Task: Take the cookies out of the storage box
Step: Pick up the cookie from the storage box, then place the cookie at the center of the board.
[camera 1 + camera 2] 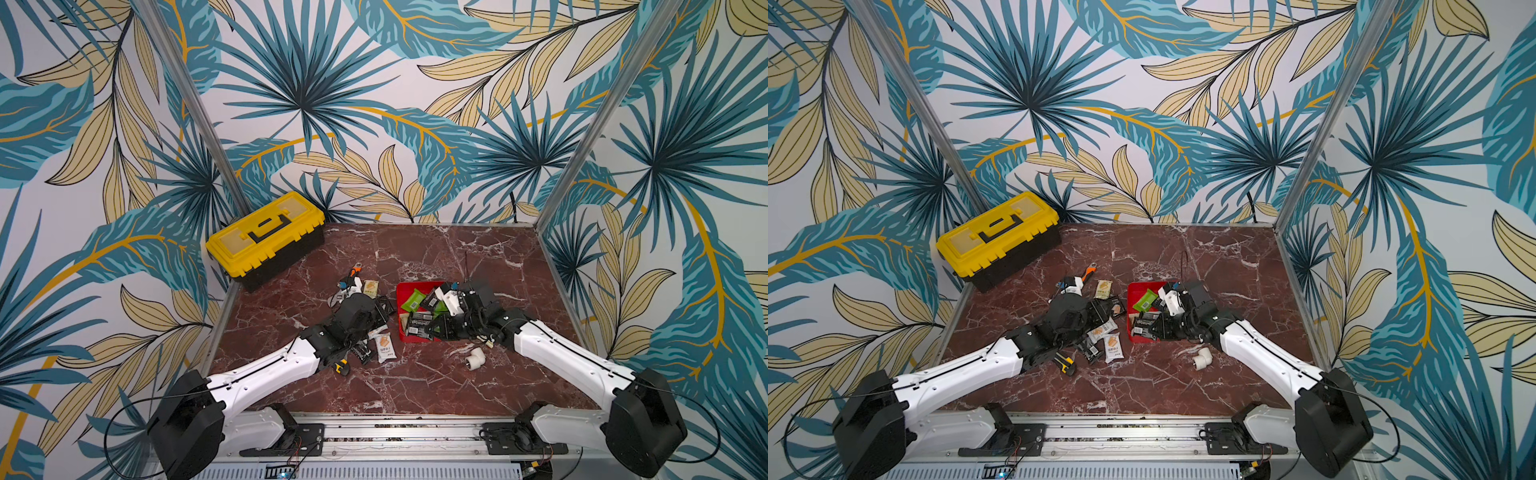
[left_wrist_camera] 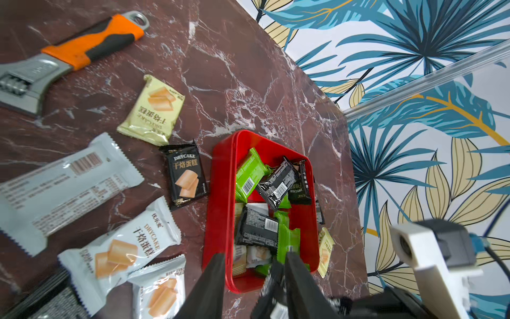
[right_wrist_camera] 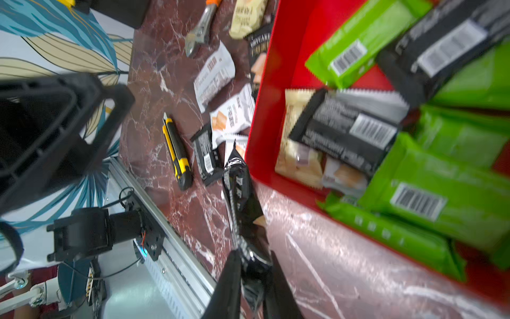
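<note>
Right pincer is clenching one end of a black packet, biting the crimped seam so the flat wrapper is hanging edge-on between the fingers. It is holding the packet just outside the tray, over bare bench beside the tray's wall. My guess is it is bound for a drop spot.

Left pincer is hovering at the tray's near corner with its jaws standing apart and nothing clamped. A blurred dark shape is sitting against one finger, and I cannot tell what it is. It is probably lining up the next pick.

The tray is sitting flat, right of bench centre in both top views. It is holding green packets, black ones and a few white and cream underneath, overlapping and leaning on the walls. I judge the job roughly half done.

Removed packets are lying in a loose cluster just left of the tray: cream, black and white. One cream packet is lying outside, against the opposite wall.

Wrench and knife are lying among the cluster. The elbow is lying near the right arm. The toolbox is sitting shut, well apart.
</note>
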Motion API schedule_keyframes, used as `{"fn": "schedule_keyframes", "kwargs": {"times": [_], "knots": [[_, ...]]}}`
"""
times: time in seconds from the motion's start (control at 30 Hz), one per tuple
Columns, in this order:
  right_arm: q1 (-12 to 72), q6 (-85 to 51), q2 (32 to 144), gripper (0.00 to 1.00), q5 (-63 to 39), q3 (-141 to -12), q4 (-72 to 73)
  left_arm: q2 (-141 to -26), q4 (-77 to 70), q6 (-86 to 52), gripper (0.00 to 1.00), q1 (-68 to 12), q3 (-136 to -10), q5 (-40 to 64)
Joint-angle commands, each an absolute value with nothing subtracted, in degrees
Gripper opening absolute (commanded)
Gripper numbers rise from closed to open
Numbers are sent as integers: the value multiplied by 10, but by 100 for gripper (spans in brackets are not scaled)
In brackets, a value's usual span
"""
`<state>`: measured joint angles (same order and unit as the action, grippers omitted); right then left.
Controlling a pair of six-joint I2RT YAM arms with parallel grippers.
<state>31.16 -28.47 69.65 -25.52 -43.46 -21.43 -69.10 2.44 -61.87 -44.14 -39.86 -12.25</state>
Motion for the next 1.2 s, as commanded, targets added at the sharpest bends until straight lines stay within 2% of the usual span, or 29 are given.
{"fn": "schedule_keyframes", "kwargs": {"times": [0.0, 0.33, 0.43, 0.57, 0.63, 0.8, 0.93, 1.17], "knots": [[337, -334, 669, 11, -244, -383, -238, -682, 29, -632, 40, -439, -375, -143], [397, -410, 749, 13, -166, -341, -130, -698, 47, -640, 41, -438, -371, -128], [403, -409, 755, 21, -128, -336, -140, -698, 62, -638, 41, -439, -373, -126], [403, -395, 711, 42, -92, -338, -198, -701, 81, -608, 44, -439, -391, -124], [403, -382, 674, 48, -70, -353, -247, -707, 68, -551, 46, -441, -406, -107], [400, -344, 609, 53, 21, -422, -343, -724, 72, -352, 54, -442, -465, -73], [394, -325, 629, 56, 114, -509, -390, -753, 78, -166, 59, -441, -512, -43], [377, -356, 668, 56, 231, -629, -471, -836, 121, -9, 66, -442, -611, 53]]}}
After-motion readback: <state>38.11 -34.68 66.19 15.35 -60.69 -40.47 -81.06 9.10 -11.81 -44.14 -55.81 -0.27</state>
